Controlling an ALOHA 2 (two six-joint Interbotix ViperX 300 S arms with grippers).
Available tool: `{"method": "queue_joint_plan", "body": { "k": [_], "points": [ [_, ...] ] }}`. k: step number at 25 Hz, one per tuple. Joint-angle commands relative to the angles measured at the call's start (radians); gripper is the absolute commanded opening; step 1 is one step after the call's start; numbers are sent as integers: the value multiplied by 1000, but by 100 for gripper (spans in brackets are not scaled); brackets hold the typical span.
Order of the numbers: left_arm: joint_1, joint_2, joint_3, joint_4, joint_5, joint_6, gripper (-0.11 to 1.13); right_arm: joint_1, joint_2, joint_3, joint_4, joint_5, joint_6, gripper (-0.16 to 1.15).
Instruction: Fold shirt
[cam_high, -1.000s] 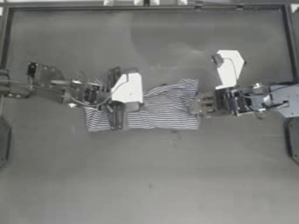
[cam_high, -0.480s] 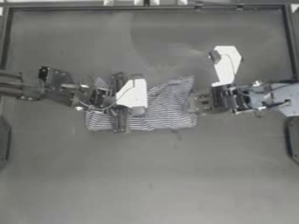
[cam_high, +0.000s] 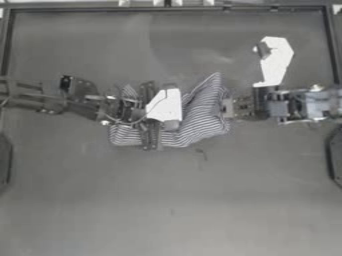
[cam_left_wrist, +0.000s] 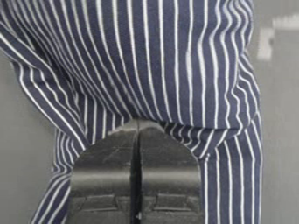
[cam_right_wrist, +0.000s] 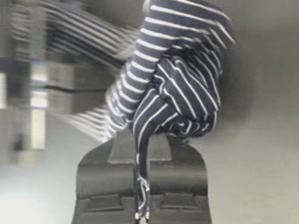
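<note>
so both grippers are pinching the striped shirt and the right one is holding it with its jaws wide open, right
Not quite. The right gripper is closed, not wide open: the right wrist view shows its jaws shut on a bunched fold of the striped shirt. The left gripper is also shut on the fabric.

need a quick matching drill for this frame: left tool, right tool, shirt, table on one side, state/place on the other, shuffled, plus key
Things:
1. left tool
2. right tool
3. shirt
4. table

States or places:
A. bunched up between the two arms
B. dark surface under everything
C. shut on striped cloth at the shirt's left part
D. shut on a twisted wad of cloth at the shirt's right edge

Pairs: 1-C, 2-D, 3-A, 4-B
</note>
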Motion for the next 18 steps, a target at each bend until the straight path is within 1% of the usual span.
{"method": "queue_joint_plan", "body": {
  "k": [1, 5, 9, 13, 18],
  "points": [
    [-9, 15, -55, -2, 2, -2, 2, -2, -54, -26, -3, 12, -3, 5],
    [-15, 55, -106, -2, 2, -2, 2, -2, -55, -49, -5, 25, -11, 5],
    [-23, 89, -155, -2, 2, 0, 2, -6, -55, -77, 5, 49, -48, 5],
    [-26, 100, -169, -2, 2, -2, 2, -6, -61, -63, 49, 71, -92, 5],
    [-25, 54, -166, 2, 6, 0, 2, -5, -75, -35, 129, 106, -178, 5]
  ]
}}
